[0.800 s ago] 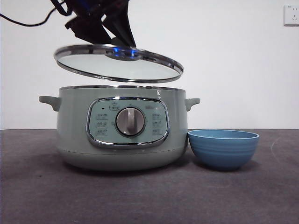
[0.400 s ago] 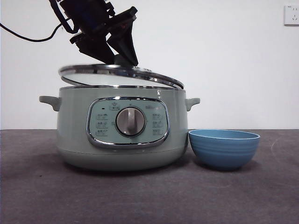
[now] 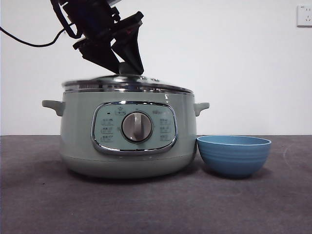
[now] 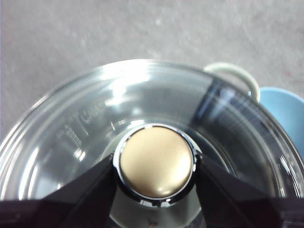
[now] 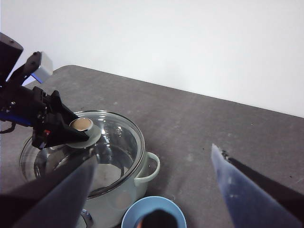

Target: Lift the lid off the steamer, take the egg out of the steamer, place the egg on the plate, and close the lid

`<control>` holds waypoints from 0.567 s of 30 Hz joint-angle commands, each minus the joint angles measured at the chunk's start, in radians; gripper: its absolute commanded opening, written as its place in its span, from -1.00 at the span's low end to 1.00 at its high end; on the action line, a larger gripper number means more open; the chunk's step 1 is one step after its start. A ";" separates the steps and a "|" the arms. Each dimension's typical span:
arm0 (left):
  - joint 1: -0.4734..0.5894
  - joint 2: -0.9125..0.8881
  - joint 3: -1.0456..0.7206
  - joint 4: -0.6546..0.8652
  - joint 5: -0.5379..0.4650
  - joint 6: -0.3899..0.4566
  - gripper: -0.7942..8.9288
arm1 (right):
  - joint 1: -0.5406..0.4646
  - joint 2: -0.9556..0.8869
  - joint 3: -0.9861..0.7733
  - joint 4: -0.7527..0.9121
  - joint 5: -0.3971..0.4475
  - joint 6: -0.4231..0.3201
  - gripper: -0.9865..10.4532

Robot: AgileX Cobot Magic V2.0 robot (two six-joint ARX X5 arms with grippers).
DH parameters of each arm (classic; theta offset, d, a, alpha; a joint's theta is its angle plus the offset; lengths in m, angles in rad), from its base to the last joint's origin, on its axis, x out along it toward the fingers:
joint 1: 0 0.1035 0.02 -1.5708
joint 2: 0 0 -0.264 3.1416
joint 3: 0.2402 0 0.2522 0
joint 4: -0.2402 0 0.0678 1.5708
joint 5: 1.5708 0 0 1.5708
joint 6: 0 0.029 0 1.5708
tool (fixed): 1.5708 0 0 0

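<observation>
My left claw (image 4: 154, 168) is black, both jaws dark against the lid (image 4: 95, 123) — clear glass with a chrome rim, faint pale markings printed on it. The knob (image 4: 156, 161) reads pale golden-cream up close, ringed in chrome. The steamer (image 3: 78, 131) is pale sage green, its control panel (image 3: 134, 127) framed in chrome around a silver-grey dial (image 3: 137, 126). The plate (image 3: 233, 155) is blue with faint horizontal ridges. The table (image 3: 156, 204) is dark grey — slightly mottled — and the wall (image 3: 234, 63) is white.
</observation>
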 commanded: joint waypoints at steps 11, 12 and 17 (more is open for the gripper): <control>-0.004 0.016 0.016 -0.024 0.002 0.009 -0.85 | 0.002 0.000 -0.005 0.005 -0.004 0.011 -0.10; -0.004 0.016 0.016 -0.027 0.002 0.008 -0.85 | 0.002 0.000 -0.005 0.005 -0.004 0.011 -0.10; -0.003 0.016 0.016 -0.073 0.002 0.008 -0.75 | 0.002 0.000 -0.005 0.005 -0.005 0.011 -0.10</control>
